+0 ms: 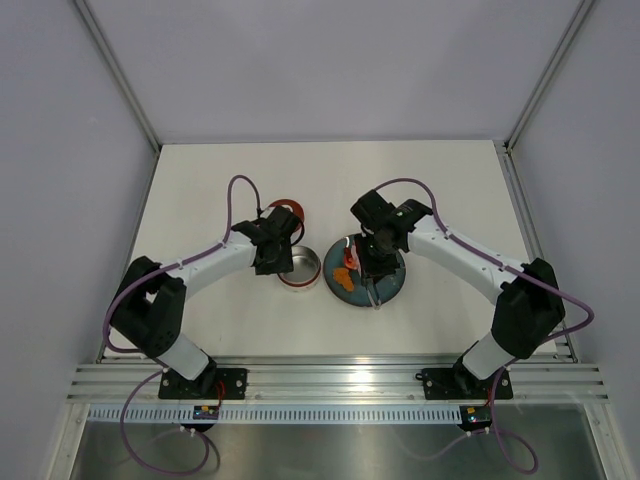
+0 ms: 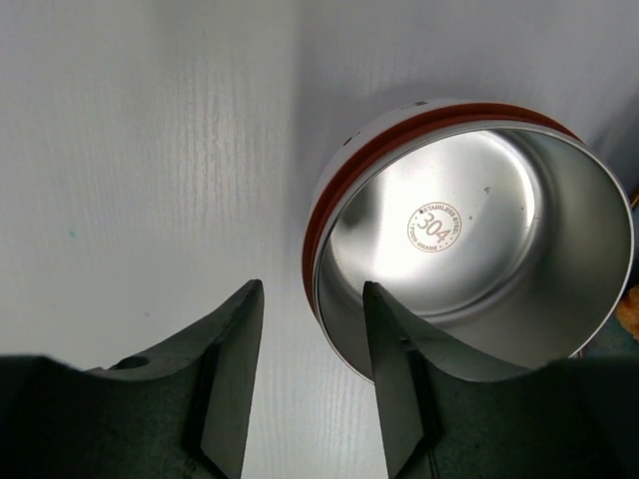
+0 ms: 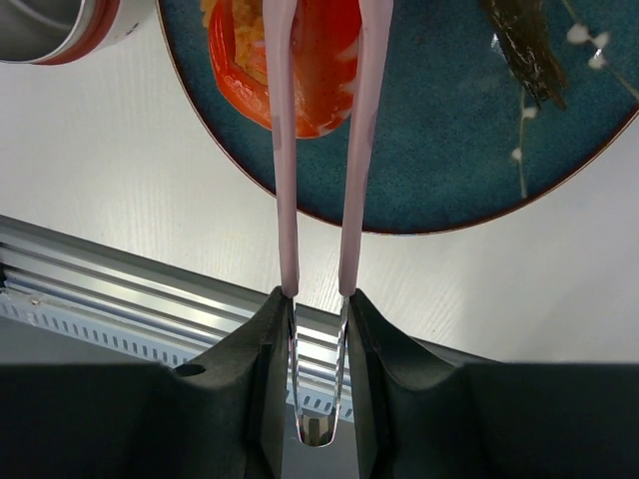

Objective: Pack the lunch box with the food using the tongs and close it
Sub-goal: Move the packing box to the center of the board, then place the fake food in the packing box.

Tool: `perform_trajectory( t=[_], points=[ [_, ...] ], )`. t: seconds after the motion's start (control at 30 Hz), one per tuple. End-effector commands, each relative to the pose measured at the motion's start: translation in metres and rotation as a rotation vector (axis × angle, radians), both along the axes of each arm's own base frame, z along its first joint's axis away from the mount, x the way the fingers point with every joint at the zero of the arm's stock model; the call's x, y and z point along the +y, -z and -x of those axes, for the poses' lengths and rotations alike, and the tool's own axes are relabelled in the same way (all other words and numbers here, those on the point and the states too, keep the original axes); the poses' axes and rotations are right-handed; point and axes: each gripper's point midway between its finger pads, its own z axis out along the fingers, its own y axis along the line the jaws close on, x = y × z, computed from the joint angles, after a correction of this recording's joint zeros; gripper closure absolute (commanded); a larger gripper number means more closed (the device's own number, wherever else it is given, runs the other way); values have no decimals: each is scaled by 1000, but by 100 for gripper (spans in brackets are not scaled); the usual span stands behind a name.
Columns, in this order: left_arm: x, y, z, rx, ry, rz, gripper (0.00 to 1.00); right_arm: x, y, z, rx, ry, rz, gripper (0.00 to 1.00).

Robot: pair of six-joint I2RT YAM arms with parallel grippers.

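Note:
The lunch box (image 1: 303,268) is a round steel bowl with a reddish rim (image 2: 329,190); it stands empty left of the plate. Its dark red lid (image 1: 289,209) lies behind my left arm. My left gripper (image 2: 312,299) is open, its two fingers standing either side of the bowl's near wall without pinching it. My right gripper (image 3: 318,294) is shut on the pink tongs (image 3: 285,150), whose arms reach over the teal plate (image 3: 449,170) and flank a red-orange piece of food (image 3: 319,70). A dark brown piece (image 3: 524,45) lies farther right on the plate.
The teal plate (image 1: 390,285) sits at the table's middle, right beside the lunch box. An aluminium rail (image 3: 120,289) runs along the near table edge. Grey walls close in the white table on three sides.

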Motion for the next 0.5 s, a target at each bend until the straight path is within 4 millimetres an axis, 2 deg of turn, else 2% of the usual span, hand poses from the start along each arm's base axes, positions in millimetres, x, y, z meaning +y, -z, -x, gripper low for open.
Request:
perform_trajectory(
  t=[0.0, 0.1, 0.17, 0.27, 0.43, 0.47],
  points=[
    [-13, -30, -17, -98, -2, 64, 52, 24, -18, -10, -44, -26, -66, 100],
    [-11, -47, -17, -130, -8, 78, 52, 33, -21, -11, -51, -50, -70, 100],
    [-8, -68, -16, -172, -9, 93, 52, 40, -19, -11, -47, -67, -68, 100],
    [6, -96, -17, -243, -33, 73, 52, 56, -24, -14, -56, -99, -86, 100],
    [31, -121, -14, -300, -70, 32, 51, 81, -23, -10, -48, -166, -91, 100],
    [36, -126, -15, -317, -83, 31, 51, 85, -18, -10, -37, -180, -80, 100]
  ],
)
